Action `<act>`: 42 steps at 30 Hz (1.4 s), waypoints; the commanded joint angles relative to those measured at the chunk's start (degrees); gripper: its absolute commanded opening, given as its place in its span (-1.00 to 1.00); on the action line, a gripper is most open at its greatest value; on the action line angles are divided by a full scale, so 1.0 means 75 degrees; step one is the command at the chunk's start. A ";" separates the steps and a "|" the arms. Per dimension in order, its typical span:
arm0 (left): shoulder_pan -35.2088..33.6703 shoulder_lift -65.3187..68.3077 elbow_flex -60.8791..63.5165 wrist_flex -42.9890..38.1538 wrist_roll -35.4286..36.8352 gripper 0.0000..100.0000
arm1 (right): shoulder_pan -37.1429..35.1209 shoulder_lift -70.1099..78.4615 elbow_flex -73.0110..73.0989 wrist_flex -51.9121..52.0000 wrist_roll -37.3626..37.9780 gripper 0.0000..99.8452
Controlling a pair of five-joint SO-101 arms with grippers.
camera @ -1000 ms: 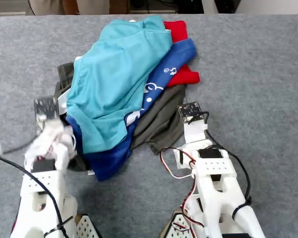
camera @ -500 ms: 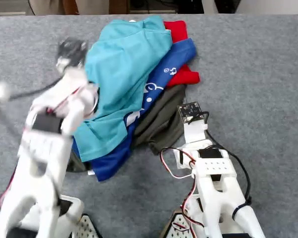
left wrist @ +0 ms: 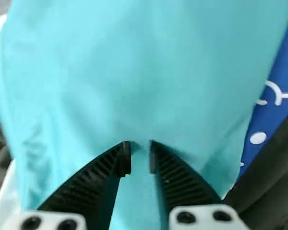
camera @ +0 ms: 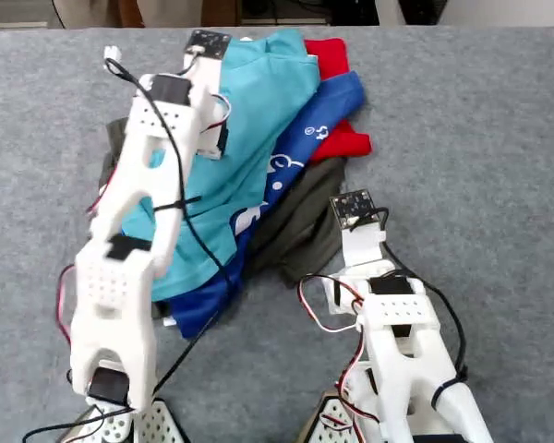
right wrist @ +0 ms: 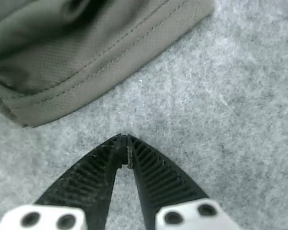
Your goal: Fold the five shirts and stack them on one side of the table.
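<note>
Left gripper [left wrist: 139, 157] barely parted over teal shirt [left wrist: 134, 72]; right gripper [right wrist: 124, 148] closed, empty; blue shirt [left wrist: 278, 72] print illegible.

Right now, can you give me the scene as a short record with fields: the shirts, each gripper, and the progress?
Shirts: one unfolded heap on the table.
Top: teal shirt.
Below: blue shirt, with the red shirt and olive shirt under it.
Left gripper: over the teal shirt, open by a narrow gap.
Right gripper: shut, over bare table beside the olive shirt's hem.
Progress: nothing folded or stacked yet.
</note>
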 commanded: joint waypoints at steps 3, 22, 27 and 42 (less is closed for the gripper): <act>0.0105 0.1881 -0.3634 0.1207 0.0035 -0.91 | -0.0088 -0.0158 -0.0018 0.0293 -0.0035 -1.00; 0.1032 -0.2655 -0.1676 0.1735 0.0023 -0.96 | 0.0779 -0.0158 -0.5105 0.3247 -0.0023 -1.00; 0.3563 -0.5292 0.1500 0.1594 0.0012 -0.96 | 0.2491 -0.0158 -0.7004 0.3305 -0.0023 -1.00; 0.4384 -0.6793 0.2696 0.1043 0.1758 -0.37 | 0.3581 -0.0088 -0.7859 0.4056 -0.0023 -0.11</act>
